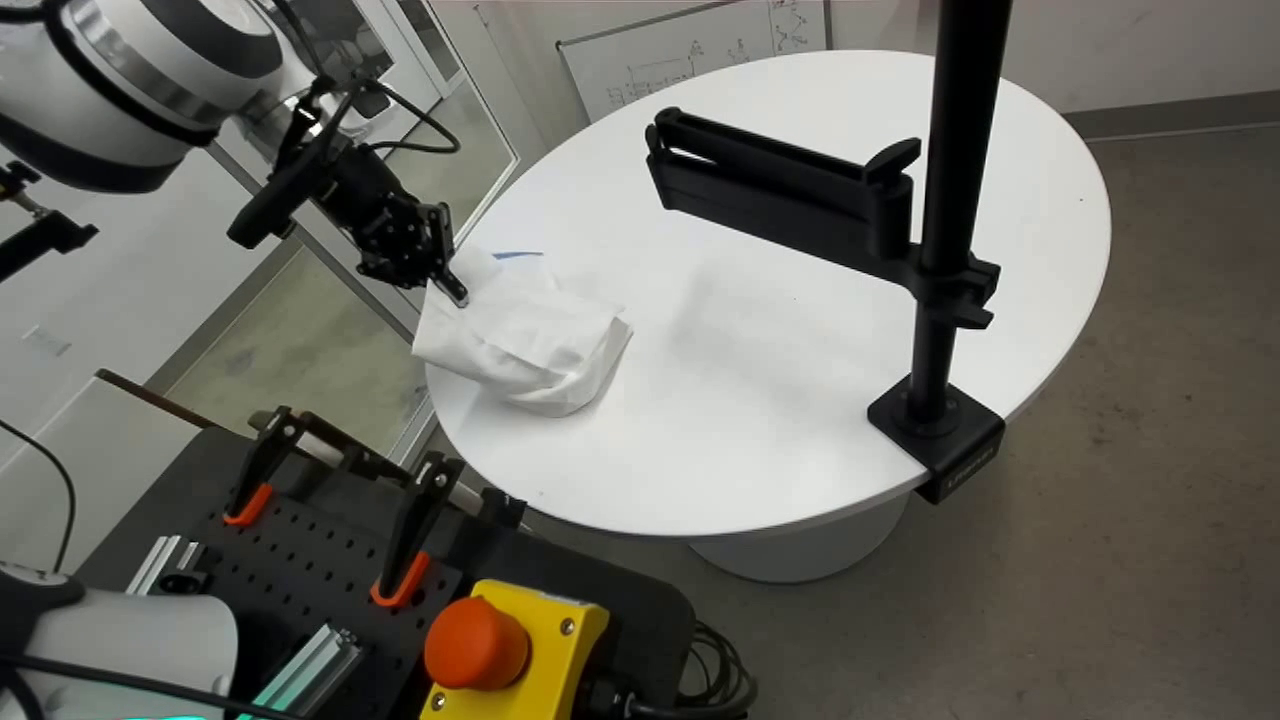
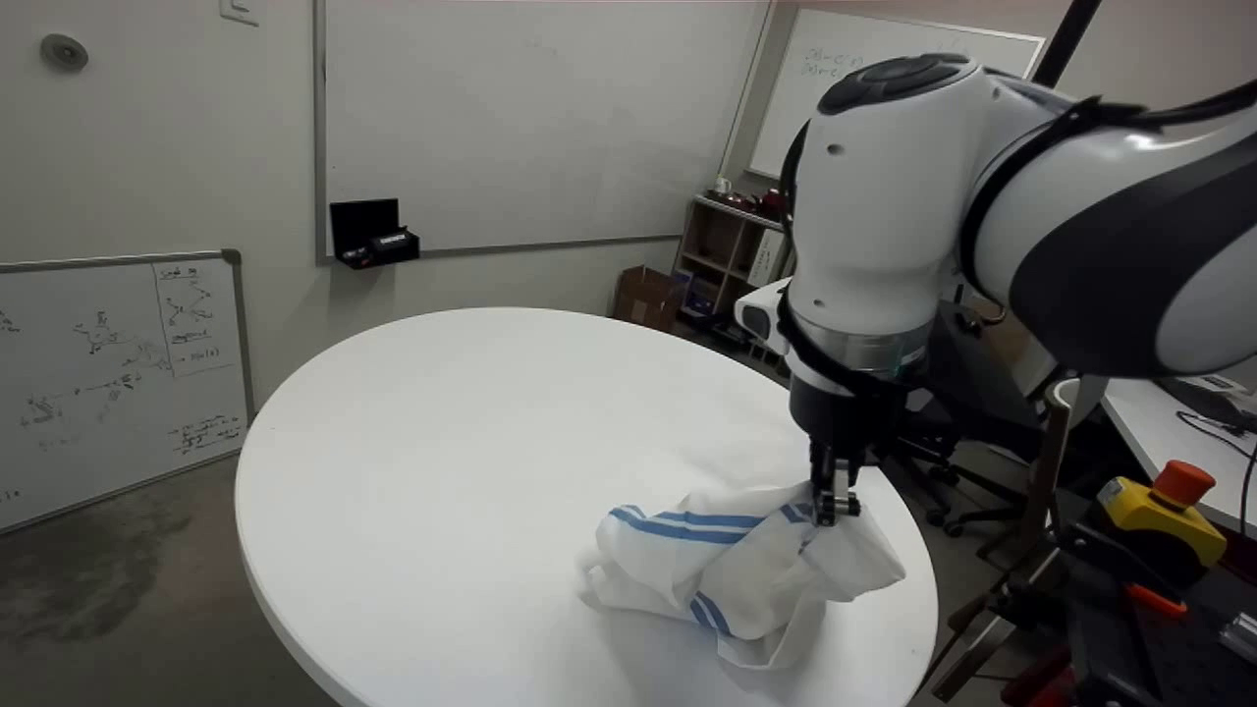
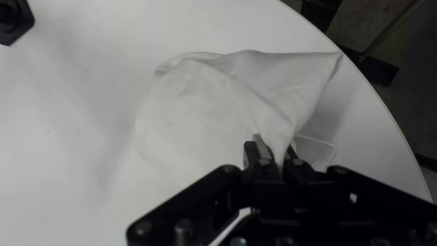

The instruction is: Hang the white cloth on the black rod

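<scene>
The white cloth (image 1: 530,345) lies bunched near the table's edge. In an exterior view its blue stripes show on the cloth (image 2: 727,579). My gripper (image 1: 455,288) points down at the cloth and also shows in an exterior view (image 2: 835,511). In the wrist view a fold of the cloth (image 3: 205,102) is pinched between the fingers of the gripper (image 3: 276,147). One corner of the cloth sticks out, raised above the table. The black rod (image 1: 780,185) is a horizontal arm on a black pole (image 1: 950,180), apart from the cloth and gripper.
The pole's base (image 1: 935,425) is clamped to the edge of the round white table (image 1: 720,440). The base also shows in the wrist view (image 3: 15,20). A yellow box with a red button (image 1: 520,650) and black clamps (image 1: 415,520) stand on the robot's bench.
</scene>
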`<state>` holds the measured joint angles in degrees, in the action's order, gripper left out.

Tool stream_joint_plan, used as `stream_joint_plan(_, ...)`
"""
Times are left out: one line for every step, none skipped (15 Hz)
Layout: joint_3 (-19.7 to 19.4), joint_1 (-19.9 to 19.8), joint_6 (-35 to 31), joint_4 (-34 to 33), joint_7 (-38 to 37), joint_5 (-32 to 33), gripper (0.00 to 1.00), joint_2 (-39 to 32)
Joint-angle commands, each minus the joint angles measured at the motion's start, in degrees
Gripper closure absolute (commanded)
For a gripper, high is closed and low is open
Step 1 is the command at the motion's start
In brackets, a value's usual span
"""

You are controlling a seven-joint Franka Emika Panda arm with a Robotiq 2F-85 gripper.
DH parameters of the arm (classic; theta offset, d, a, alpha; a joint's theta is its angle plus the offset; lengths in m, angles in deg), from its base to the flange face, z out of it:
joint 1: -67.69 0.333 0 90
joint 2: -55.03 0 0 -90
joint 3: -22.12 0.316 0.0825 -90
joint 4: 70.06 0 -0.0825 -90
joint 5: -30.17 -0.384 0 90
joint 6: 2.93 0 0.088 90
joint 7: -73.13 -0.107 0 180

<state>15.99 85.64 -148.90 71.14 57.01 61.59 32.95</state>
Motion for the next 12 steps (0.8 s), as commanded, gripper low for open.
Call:
stream_joint_plan(1.81,-3.23,3.08,7.67,1.82,-1.15,0.99,12.05)
stream_joint_plan(2.17,-4.02,4.04,8.69,1.59,-1.18,0.99,14.34)
stream_joint_plan(2.48,-4.95,5.27,9.58,1.44,-1.24,0.99,16.89)
stream_joint_plan(2.82,-6.03,6.41,10.12,1.69,-1.37,0.99,19.14)
stream_joint_plan(3.1,-7.06,7.73,10.48,1.57,-1.46,0.99,21.39)
stream_joint_plan(3.57,-7.95,8.93,10.96,1.14,-1.55,0.99,23.45)
stream_joint_plan(3.98,-9.04,10.48,10.92,1.63,-1.94,0.99,25.57)
stream_joint_plan(4.4,-9.96,11.48,11.18,1.56,-1.94,0.99,27.43)
stream_joint_plan(4.9,-10.8,13.12,11.14,1.59,-2.08,0.99,29.59)
stream_joint_plan(5.43,-11.53,14.61,11.14,1.66,-2.21,0.99,31.51)
stream_joint_plan(5.96,-12.24,15.72,11.32,1.58,-2.3,0.99,33.35)
stream_joint_plan(6.49,-12.85,17.38,11.33,2.08,-2.66,0.99,35.53)
